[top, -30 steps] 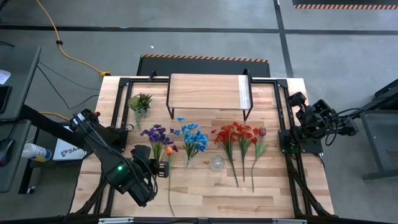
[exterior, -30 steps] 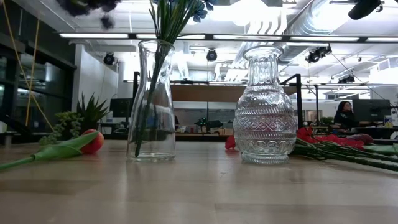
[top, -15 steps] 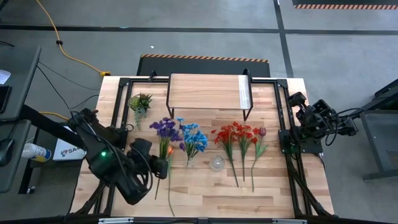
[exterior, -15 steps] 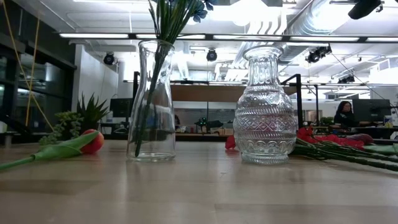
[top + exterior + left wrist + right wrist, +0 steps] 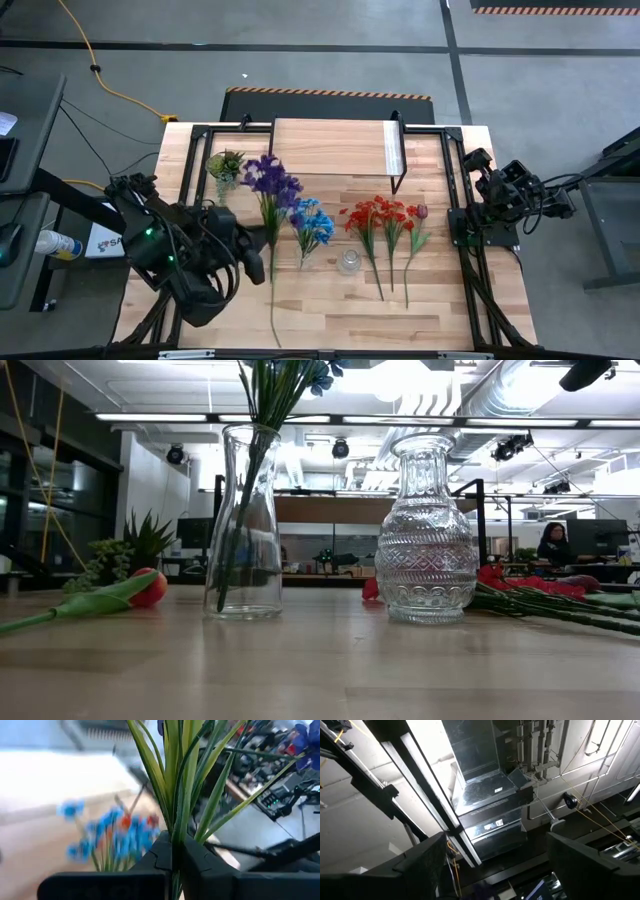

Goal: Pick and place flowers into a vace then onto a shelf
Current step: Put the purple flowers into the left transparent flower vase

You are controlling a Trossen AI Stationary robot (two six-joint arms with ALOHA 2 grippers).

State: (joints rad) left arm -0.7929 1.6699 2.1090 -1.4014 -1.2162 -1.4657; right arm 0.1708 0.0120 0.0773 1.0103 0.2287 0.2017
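My left gripper is shut on a bunch of purple flowers, raised above the table's left half. Blue flowers stand with their stems in a tall clear vase. A patterned glass vase stands empty beside it. An orange flower lies on the table with its long stem running toward the near edge. Red flowers and a maroon tulip lie flat at the right. The shelf stands at the far edge. My right gripper is open, parked at the right edge. My left gripper pinches the purple bunch's green stem between its two fingers, just below where the long leaves spread. The fingers lie across the stem. The bunch is lifted clear of the table, and its heads lean toward the far edge.
A small spiky potted plant stands at the far left, close to the purple heads. Black frame rails run along the table's left and right sides. A bare stretch of wood lies along the near edge.
My left gripper has risen and rolled with the purple bunch. The flower heads have swung from above the table's middle left toward the far edge, near the potted plant, and have left the low view's top. The other flowers and vases have kept still.
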